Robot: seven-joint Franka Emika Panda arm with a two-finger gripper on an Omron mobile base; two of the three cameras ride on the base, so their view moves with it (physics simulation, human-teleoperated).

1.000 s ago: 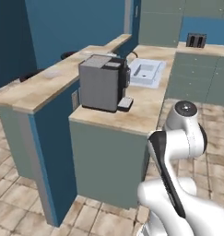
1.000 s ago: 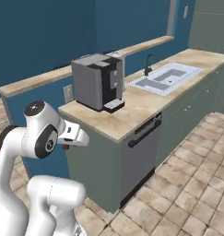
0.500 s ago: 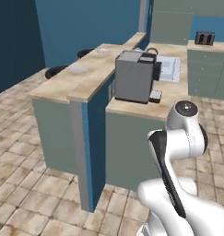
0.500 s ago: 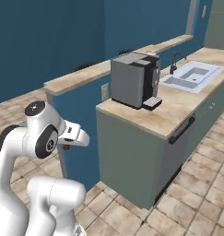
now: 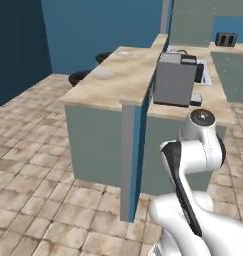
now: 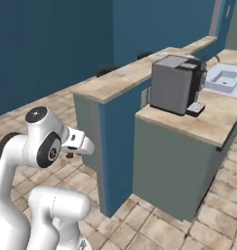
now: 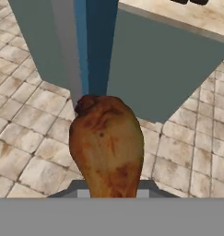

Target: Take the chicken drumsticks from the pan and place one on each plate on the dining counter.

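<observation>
My gripper [image 6: 71, 152] is shut on a reddish-brown chicken drumstick [image 7: 106, 145], which hangs in front of the hand and hides the fingertips. A bit of the drumstick [image 6: 69, 156] shows under the white hand, held low beside the arm. The dining counter [image 5: 128, 87] stretches away ahead, its near end facing me. Two light plates sit on its top, the nearer plate [image 5: 105, 74] by the left edge and the farther plate [image 5: 124, 53] beyond it. Both are well ahead of the gripper. The pan is out of view.
A grey coffee machine [image 5: 175, 79] stands on the lower worktop [image 5: 213, 107] right of the dining counter, with a sink [image 6: 225, 78] behind it. Black stools [image 5: 80, 77] stand along the counter's left side. A toaster [image 5: 225, 39] sits far back. Tiled floor [image 5: 33, 165] lies open to the left.
The whole picture has shifted as the base drove and turned: the dining counter's end has come in front of me. The drumstick stays in the shut gripper.
</observation>
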